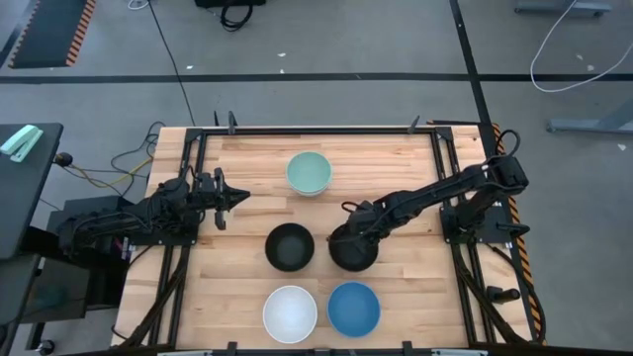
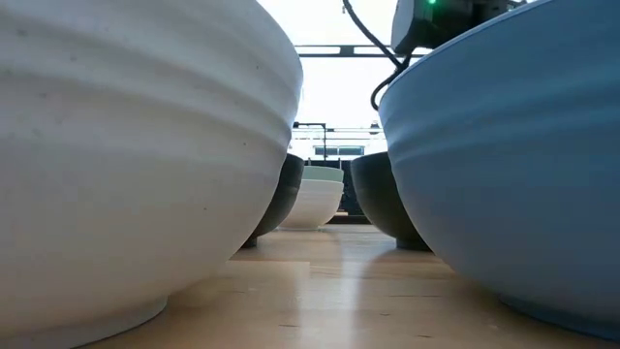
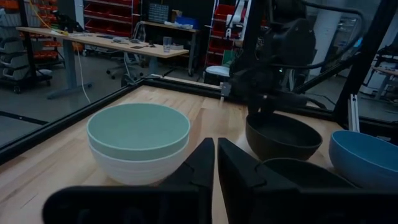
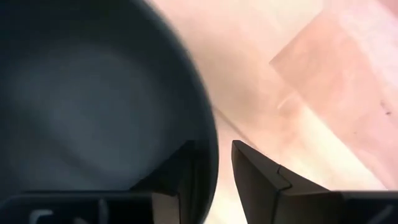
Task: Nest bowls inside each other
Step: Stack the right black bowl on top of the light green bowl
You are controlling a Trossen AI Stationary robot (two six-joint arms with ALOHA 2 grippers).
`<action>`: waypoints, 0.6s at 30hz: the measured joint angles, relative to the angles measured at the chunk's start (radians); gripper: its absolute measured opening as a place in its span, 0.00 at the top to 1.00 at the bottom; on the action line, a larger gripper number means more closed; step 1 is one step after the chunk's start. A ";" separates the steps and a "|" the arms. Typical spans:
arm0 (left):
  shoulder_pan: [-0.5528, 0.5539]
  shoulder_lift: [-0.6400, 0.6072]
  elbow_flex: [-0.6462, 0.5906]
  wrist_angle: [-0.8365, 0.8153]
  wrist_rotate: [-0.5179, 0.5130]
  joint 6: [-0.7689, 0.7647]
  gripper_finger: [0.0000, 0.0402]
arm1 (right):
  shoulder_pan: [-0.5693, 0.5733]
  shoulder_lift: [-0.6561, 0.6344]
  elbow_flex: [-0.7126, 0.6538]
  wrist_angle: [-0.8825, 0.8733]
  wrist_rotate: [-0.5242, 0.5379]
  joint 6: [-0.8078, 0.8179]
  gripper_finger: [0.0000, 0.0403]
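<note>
1. The room around the rig has a grey concrete floor (image 1: 326, 40) with cables trailing across it; past the left arm I can see a long workbench (image 3: 106, 40) and red shelving (image 3: 112, 9).
2. The table (image 1: 237, 297) is pale wooden planking set in a black metal frame (image 1: 316, 129).
3. Two dark arms reach in from opposite sides. The left one lies low along the table's left edge, well apart from the bowls. The right one stretches diagonally in to the middle.
4. Bowls, counted: six. The mint green bowl (image 1: 309, 172) sits nested in a white bowl (image 3: 134, 165) at the far middle. A black bowl (image 1: 290, 246) stands at the centre, a second black bowl (image 1: 353, 252) just beside it on the right. A second white bowl (image 1: 290, 312) and the blue bowl (image 1: 353, 309) stand side by side at the near edge.
5. The right gripper (image 4: 211, 171) is over the second black bowl, its fingers astride the rim, one inside and one outside, with a gap showing on the outer side.
6. The left gripper (image 3: 216, 163) points toward the bowls with its fingers nearly together, nothing between them.
</note>
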 joint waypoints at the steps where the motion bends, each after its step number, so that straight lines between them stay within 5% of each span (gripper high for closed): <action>1: 0.000 0.000 0.000 0.000 0.000 0.000 0.93 | -0.007 0.000 0.000 0.002 0.005 0.003 0.74; 11: 0.000 0.000 0.000 0.000 0.000 0.000 0.92 | -0.070 0.000 0.002 0.030 0.007 -0.052 0.97; 18: 0.000 0.000 0.000 0.000 0.000 0.000 0.94 | -0.102 0.000 0.016 0.037 -0.001 -0.125 0.98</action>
